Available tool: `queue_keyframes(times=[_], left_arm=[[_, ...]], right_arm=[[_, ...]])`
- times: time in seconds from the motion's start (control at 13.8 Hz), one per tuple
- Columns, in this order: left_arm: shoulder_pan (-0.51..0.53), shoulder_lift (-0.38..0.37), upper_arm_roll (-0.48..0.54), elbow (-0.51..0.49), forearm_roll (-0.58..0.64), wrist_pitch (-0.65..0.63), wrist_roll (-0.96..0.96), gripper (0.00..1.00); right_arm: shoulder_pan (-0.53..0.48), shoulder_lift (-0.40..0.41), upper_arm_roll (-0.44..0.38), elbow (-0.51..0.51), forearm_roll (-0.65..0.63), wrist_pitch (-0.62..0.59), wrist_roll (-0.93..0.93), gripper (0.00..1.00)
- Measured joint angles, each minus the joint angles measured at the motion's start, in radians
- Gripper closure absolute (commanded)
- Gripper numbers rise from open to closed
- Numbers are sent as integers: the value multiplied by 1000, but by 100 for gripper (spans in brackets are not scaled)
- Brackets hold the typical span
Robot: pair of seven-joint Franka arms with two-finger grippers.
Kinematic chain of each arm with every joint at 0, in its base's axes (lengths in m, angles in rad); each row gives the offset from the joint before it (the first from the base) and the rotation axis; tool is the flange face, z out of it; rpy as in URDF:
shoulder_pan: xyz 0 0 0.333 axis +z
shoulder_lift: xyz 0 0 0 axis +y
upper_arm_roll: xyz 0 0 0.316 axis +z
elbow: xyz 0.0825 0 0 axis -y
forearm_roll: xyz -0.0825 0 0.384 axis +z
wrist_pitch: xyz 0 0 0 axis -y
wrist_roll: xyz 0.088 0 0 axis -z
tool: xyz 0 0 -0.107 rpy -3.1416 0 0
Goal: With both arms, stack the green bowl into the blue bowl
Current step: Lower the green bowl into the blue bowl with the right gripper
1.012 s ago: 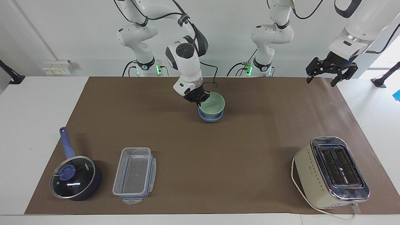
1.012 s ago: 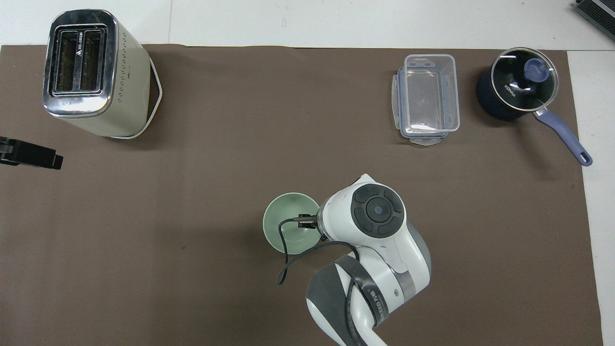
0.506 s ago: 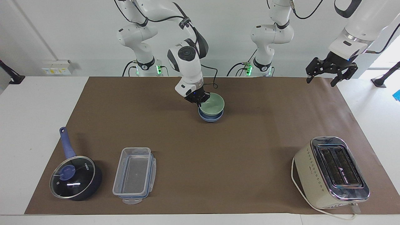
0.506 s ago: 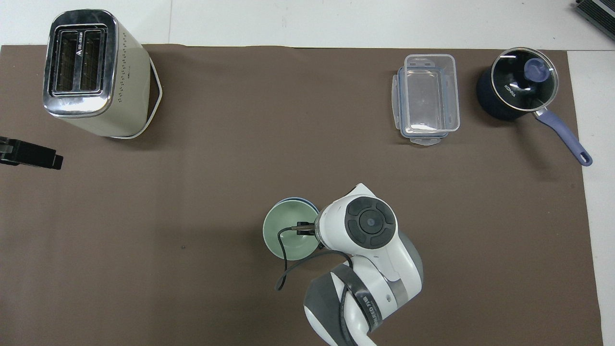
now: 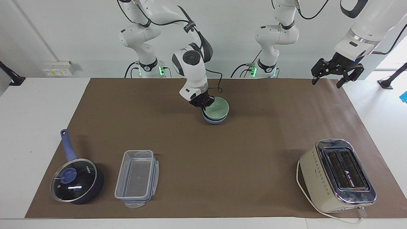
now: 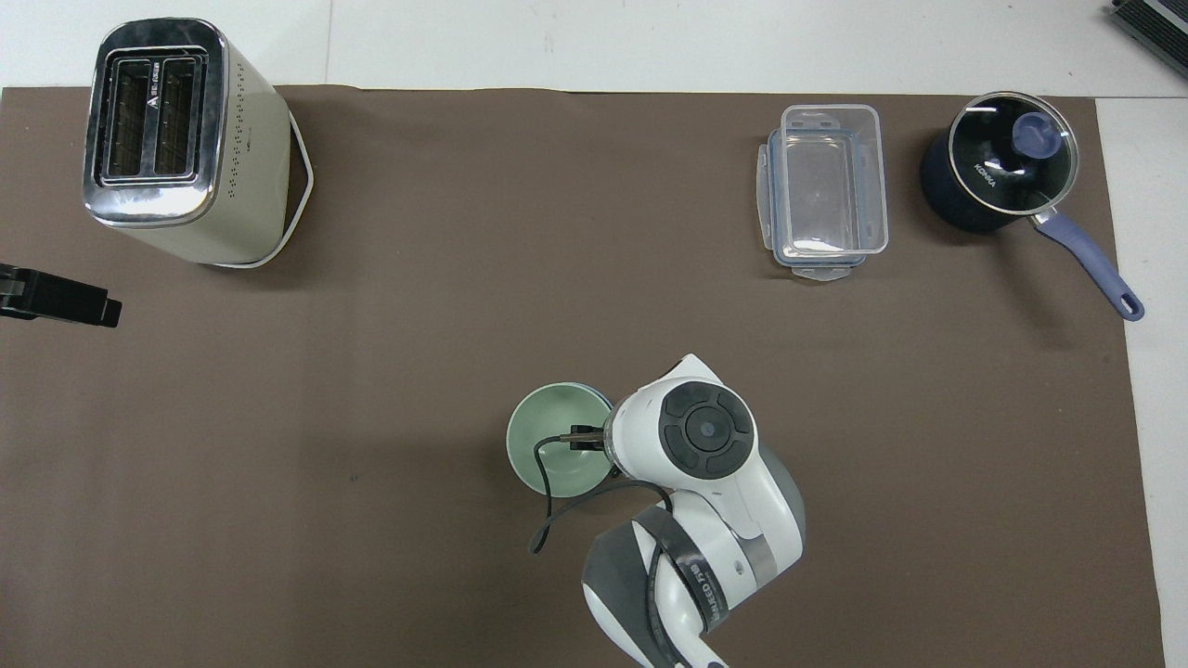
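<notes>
The pale green bowl (image 5: pixel 218 108) sits nested in the periwinkle-blue bowl (image 5: pixel 215 120) on the brown mat, near the robots at mid-table. My right gripper (image 5: pixel 203 104) is shut on the green bowl's rim at the side toward the right arm's end. In the overhead view the green bowl (image 6: pixel 548 452) covers the blue bowl (image 6: pixel 594 394) except for a thin sliver, and the right arm's wrist hides most of the right gripper (image 6: pixel 585 436). My left gripper (image 5: pixel 328 82) is open and empty and waits in the air over the mat's edge at the left arm's end; its tip shows in the overhead view (image 6: pixel 58 299).
A cream toaster (image 5: pixel 337 174) stands far from the robots at the left arm's end. A clear plastic container (image 5: pixel 136 178) and a dark-blue lidded saucepan (image 5: pixel 76 181) stand far from the robots at the right arm's end.
My right gripper has lowered the green bowl deeper into the blue bowl, so less of the blue bowl shows. The left arm has not moved.
</notes>
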State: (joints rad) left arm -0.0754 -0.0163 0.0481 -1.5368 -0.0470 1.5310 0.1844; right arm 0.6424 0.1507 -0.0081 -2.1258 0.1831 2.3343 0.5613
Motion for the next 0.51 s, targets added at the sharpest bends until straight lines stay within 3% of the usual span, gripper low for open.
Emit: queue_keyframes(times=[0.07,0.22,0.51], left_arm=[[0,0,0,0,0,0,0,0],[0,0,0,0,0,0,0,0],[0,0,-1,0,0,0,0,0]], right_arm=[[0,0,0,0,0,0,0,98],[0,0,-1,0,0,0,1,75],[1,0,-1,0,0,0,2,41]])
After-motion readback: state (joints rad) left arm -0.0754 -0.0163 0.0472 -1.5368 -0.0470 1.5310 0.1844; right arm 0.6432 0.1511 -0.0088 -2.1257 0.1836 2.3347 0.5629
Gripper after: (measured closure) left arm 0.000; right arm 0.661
